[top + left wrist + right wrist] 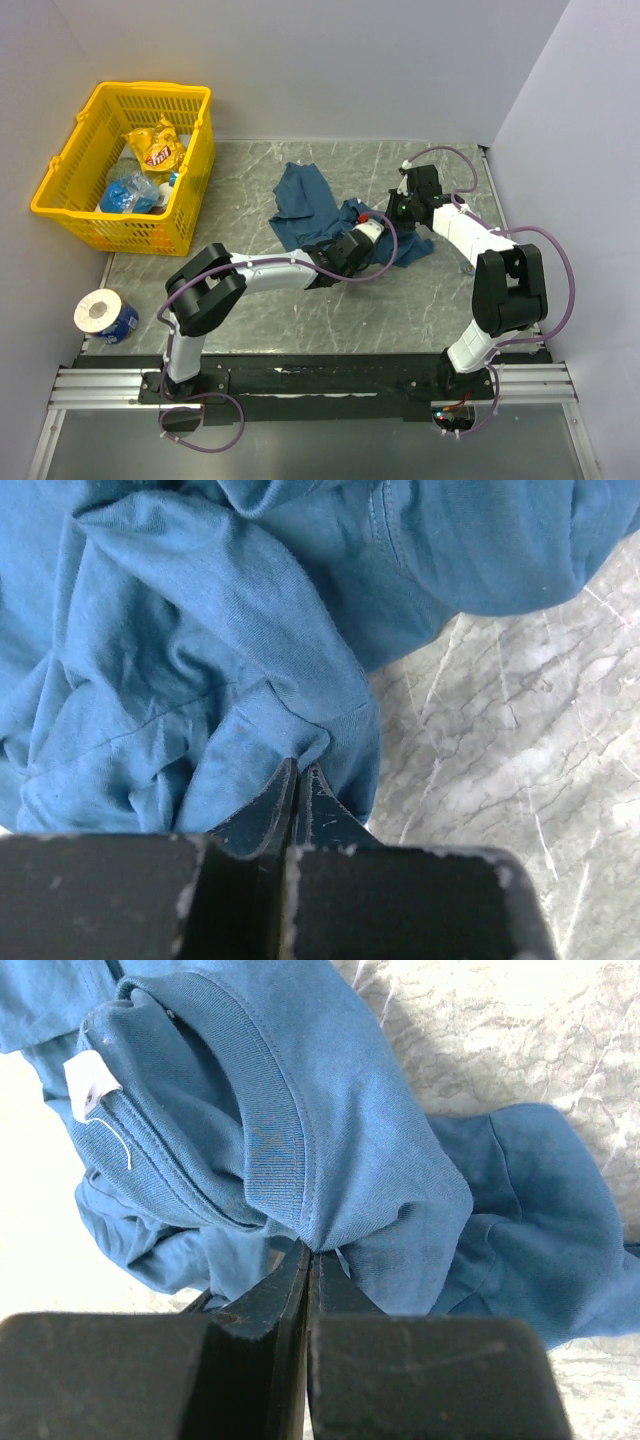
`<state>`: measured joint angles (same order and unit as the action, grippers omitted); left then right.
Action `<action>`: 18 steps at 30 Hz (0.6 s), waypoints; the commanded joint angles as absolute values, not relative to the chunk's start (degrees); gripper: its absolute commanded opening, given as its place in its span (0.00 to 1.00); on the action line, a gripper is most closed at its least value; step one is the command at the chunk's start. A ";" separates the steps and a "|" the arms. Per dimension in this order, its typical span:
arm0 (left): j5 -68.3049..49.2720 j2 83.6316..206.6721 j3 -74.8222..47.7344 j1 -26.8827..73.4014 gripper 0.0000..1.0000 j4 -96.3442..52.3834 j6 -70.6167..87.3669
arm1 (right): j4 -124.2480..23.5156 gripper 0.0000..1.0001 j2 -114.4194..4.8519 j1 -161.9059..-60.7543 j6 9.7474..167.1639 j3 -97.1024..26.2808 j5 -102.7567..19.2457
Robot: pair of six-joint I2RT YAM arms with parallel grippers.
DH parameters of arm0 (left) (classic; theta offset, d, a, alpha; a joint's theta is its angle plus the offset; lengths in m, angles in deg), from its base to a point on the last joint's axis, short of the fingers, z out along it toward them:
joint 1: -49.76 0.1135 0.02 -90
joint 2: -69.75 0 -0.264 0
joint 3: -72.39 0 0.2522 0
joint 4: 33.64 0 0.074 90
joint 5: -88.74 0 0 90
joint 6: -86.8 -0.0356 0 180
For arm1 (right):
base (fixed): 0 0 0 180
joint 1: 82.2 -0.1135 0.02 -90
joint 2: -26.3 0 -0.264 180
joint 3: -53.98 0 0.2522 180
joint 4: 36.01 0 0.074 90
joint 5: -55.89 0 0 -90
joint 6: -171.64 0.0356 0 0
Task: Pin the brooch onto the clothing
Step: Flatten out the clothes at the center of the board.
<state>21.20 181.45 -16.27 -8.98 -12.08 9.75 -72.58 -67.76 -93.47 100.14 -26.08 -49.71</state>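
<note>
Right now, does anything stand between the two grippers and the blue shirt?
Nothing visible does. The left gripper is shut on a fold of the shirt, and the right gripper pinches fabric beside the collar. What looks like the brooch lies on the table beside the right arm.

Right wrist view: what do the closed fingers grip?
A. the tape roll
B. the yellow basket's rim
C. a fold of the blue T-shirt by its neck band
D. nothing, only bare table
C: the right gripper is shut on a fold of the T-shirt just beside its ribbed neck band, with the white label further along.
</note>
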 commanded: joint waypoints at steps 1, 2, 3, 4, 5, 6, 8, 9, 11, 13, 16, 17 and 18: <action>22.21 178.38 -15.38 -8.25 0.01 -15.21 9.98 | -72.27 0.00 -65.64 -93.54 99.31 -26.13 -49.58; 22.12 177.86 -14.51 -7.90 0.01 -15.57 10.07 | -72.62 0.00 -65.55 -93.54 99.22 -26.13 -49.50; 22.12 176.46 -13.98 -7.55 0.01 -15.83 10.15 | -72.80 0.00 -65.37 -93.54 99.13 -26.22 -49.32; 22.12 175.57 -13.36 -6.59 0.01 -16.44 10.42 | -72.89 0.00 -65.20 -93.54 98.78 -26.31 -49.32; 22.65 173.13 -11.97 -6.06 0.01 -16.54 10.42 | -73.06 0.00 -65.02 -93.54 98.69 -26.40 -49.06; 23.17 171.71 -11.25 -5.44 0.01 -16.62 10.59 | -73.58 0.00 -64.59 -93.72 98.52 -26.48 -48.88; 25.18 166.64 -8.98 -3.16 0.01 -16.36 10.51 | -73.94 0.00 -63.97 -93.98 97.90 -26.92 -48.62; 26.24 164.60 -8.35 -2.37 0.01 -16.10 10.33 | -74.55 0.00 -63.36 -94.42 97.73 -27.10 -48.53; 28.70 157.86 -6.51 -0.26 0.01 -15.40 9.72 | -74.99 0.00 -62.65 -95.12 96.50 -27.89 -49.31; 34.58 153.00 -5.37 0.71 0.01 -15.31 8.75 | -74.65 0.00 -60.90 -96.61 94.75 -27.98 -50.72; 40.13 143.42 -3.69 1.16 0.01 -15.22 7.08 | -73.51 0.00 -57.21 -99.24 92.29 -27.37 -53.00; 41.10 139.13 -3.52 1.16 0.01 -14.87 6.82 | -73.24 0.00 -56.16 -99.86 91.84 -27.02 -53.71; 43.20 137.00 -3.25 1.16 0.01 -14.43 6.29 | -72.89 0.00 -53.97 -100.39 91.58 -26.66 -55.19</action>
<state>33.16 148.05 -4.33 1.60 -13.18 8.89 -74.83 -62.04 -97.56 95.29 -26.08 -50.76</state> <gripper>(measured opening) 0.024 0.010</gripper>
